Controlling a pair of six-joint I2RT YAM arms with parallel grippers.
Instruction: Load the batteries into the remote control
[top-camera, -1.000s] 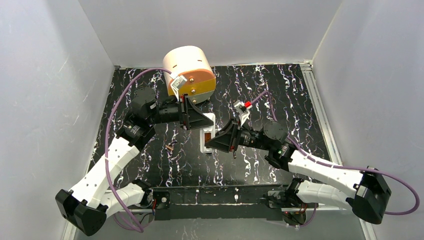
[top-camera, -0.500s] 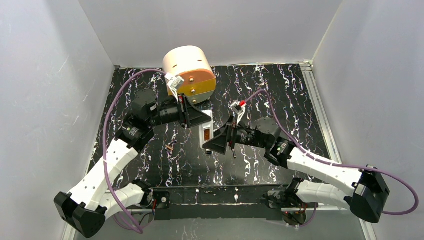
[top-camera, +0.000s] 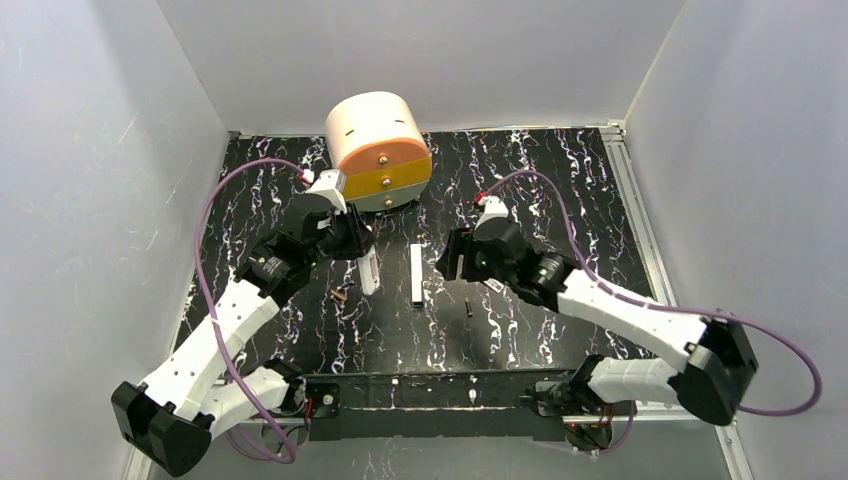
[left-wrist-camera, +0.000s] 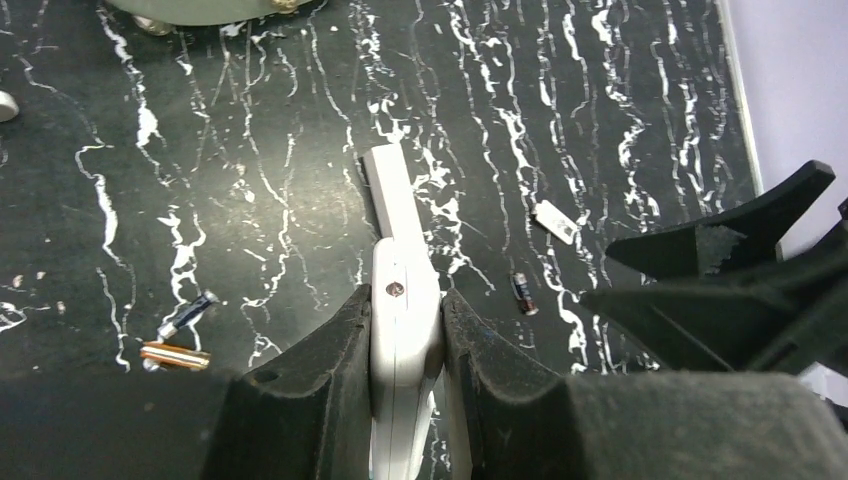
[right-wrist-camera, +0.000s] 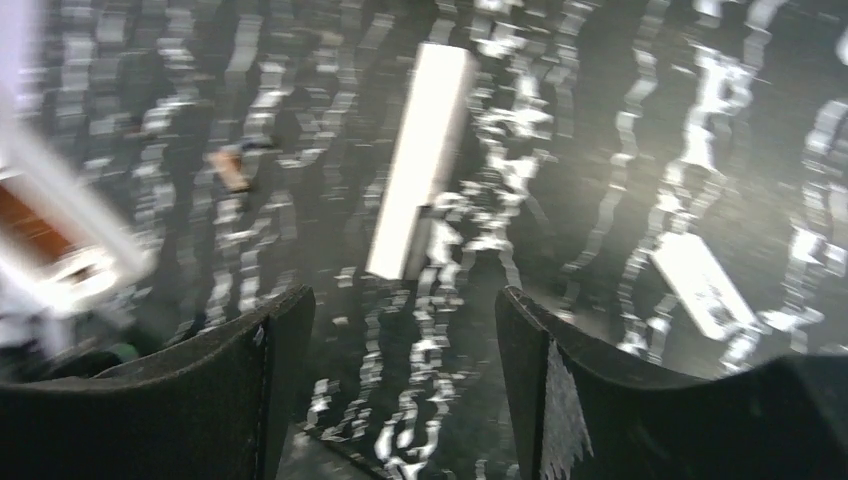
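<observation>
Through blur, the right hand (right-wrist-camera: 400, 310) gapes empty near, seemingly, a white bar (right-wrist-camera: 420, 160).

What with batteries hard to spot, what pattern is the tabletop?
Tabletop: black with white marble-like veins, clearest in the left wrist view.

No writing, label, brand or number is legible on anything shown.

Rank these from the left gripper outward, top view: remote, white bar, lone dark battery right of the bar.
1. remote: clamped between the left gripper fingers, so in contact.
2. white bar: lying apart from the gripper, just to its right.
3. lone dark battery: farther right again, past the bar and nearer the table's near edge.
</observation>
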